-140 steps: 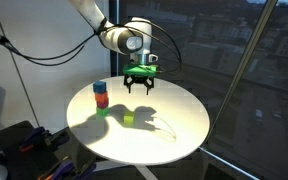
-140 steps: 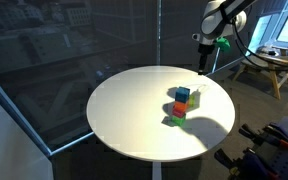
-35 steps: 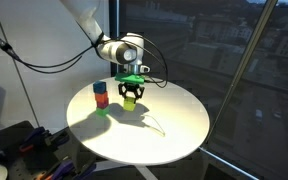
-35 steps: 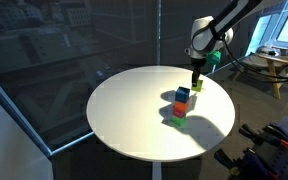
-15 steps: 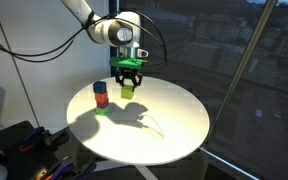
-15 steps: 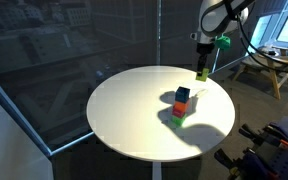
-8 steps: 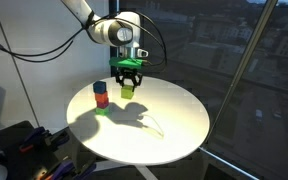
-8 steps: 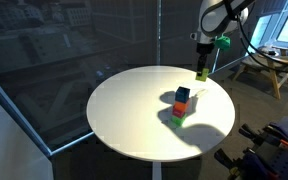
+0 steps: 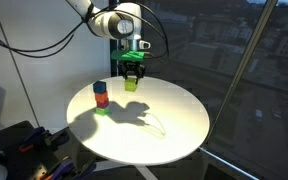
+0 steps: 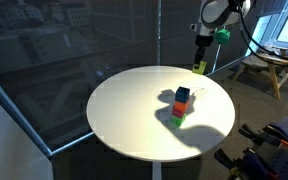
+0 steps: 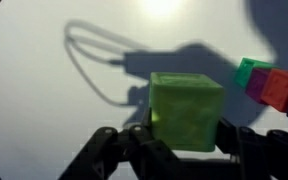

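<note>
Hanging in the air above the round white table, the end effector is clenched on a yellow-green cube, which sits between its two black fingers with its lower part showing below them. The cube is clear of the table, and nothing touches it but the fingers. In an exterior view the cube is held over the far edge of the table, with the end effector pointing straight down from the arm above it.

In the wrist view the cube fills the middle of the picture. Its flat top face looks rough, and the end effector presses on its two opposite sides. Beneath it lies the bare table, crossed by the dark shadows of the arm and a looping cable.

A stack of four cubes stands on the table, apart from the held cube and nearer the middle than the edge. It has a blue cube on top, a red cube under it, then a purple cube, and a green cube at the bottom. Both exterior views show the stack upright, and its blue cube is lower than the held cube. In the wrist view part of the stack shows at the right edge of the picture, beside the held cube.
</note>
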`<action>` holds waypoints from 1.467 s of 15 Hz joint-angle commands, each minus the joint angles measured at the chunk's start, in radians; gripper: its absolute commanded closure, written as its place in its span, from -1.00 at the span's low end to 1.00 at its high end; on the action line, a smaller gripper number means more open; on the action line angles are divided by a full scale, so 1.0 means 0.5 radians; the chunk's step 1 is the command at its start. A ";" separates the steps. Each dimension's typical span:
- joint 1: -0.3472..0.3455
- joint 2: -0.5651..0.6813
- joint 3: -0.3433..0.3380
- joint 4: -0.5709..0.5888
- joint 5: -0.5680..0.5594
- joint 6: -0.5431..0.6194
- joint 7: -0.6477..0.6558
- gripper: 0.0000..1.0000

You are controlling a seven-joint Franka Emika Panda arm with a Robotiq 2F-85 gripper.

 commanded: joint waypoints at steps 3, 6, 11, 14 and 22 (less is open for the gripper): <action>0.020 -0.093 0.004 0.048 0.126 -0.035 -0.130 0.41; 0.049 -0.123 0.009 0.051 0.138 -0.085 -0.166 0.41; 0.098 -0.163 0.019 0.042 0.135 -0.171 -0.239 0.41; 0.129 -0.182 0.016 0.047 0.104 -0.277 -0.247 0.41; 0.185 -0.232 0.004 0.012 0.012 -0.263 -0.038 0.41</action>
